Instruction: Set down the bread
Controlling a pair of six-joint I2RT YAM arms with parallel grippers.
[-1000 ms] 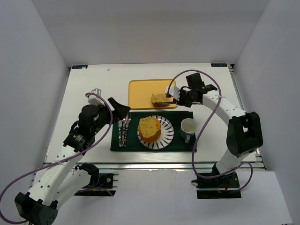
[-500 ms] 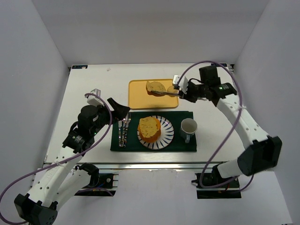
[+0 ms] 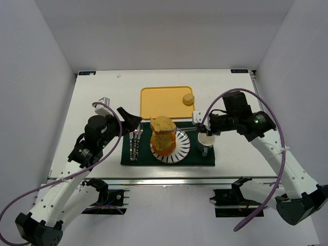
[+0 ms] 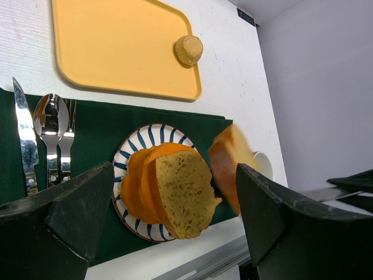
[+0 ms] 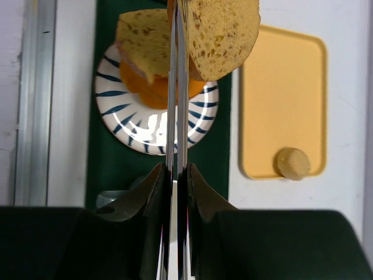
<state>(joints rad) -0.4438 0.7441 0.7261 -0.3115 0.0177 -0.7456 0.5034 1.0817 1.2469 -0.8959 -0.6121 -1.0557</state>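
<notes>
Moved since half a second ago: bread slice [image 3: 162,124] is off the yellow tray [image 3: 156,102] and now hangs above the striped plate [image 3: 183,148].

Left of plate: left gripper [image 3: 130,118], jaws apart, nothing between them, above the cutlery [image 3: 136,143].

On plate: orange bun [image 4: 135,186], second slice [image 4: 183,195] leaning against it.

Over plate: right gripper [image 5: 177,17], thin jaws pinched on the first slice's edge; slice tilted, its face mostly to one side of the jaws.

Right of plate: mug [image 3: 206,139].
</notes>
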